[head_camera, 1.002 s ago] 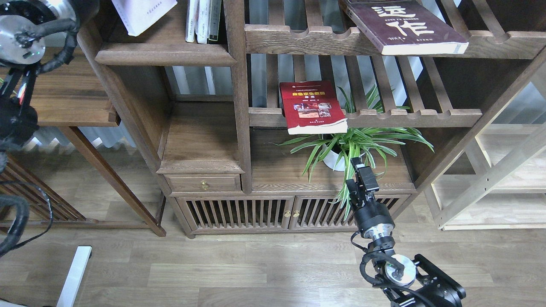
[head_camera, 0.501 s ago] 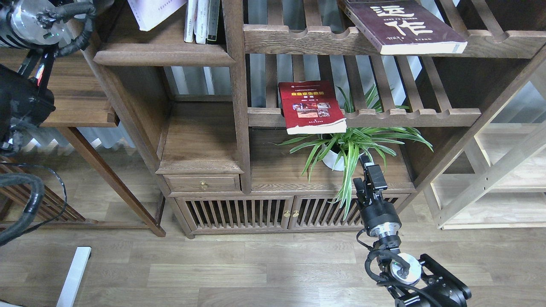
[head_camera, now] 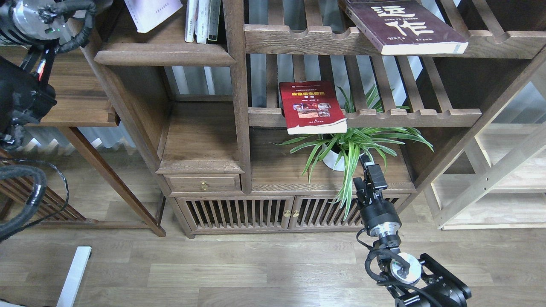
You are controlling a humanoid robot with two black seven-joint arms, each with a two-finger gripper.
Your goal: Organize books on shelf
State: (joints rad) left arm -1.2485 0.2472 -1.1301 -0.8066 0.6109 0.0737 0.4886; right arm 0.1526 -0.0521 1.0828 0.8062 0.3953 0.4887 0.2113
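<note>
The pale lavender-white book (head_camera: pixel 151 13) stands tilted over the left end of the solid dark-brown shelf (head_camera: pixel 164 55); its top is cut off by the frame's edge. The maroon book with white characters (head_camera: pixel 401 25) lies on the upper slatted rack and overhangs its front rail. The red book with the yellow title (head_camera: pixel 311 106) lies on the lower slatted rack and also overhangs. My left arm (head_camera: pixel 25 25) fills the top left corner; its gripper is out of view. My right gripper (head_camera: pixel 370 172) points up in front of the plant, well below the red book; its fingers are too dark to tell apart.
Several thin books (head_camera: pixel 202 21) stand upright at the right end of the solid shelf. A potted spider plant (head_camera: pixel 349 147) sits on the cabinet top under the red book. A small drawer (head_camera: pixel 204 184) and slatted cabinet doors (head_camera: pixel 264 213) lie below. A pale light-wood unit (head_camera: pixel 503 170) stands at right.
The lavender-white book has shifted right and slightly up at the shelf's left end, and my left arm has moved with it. My right gripper has moved a little right.
</note>
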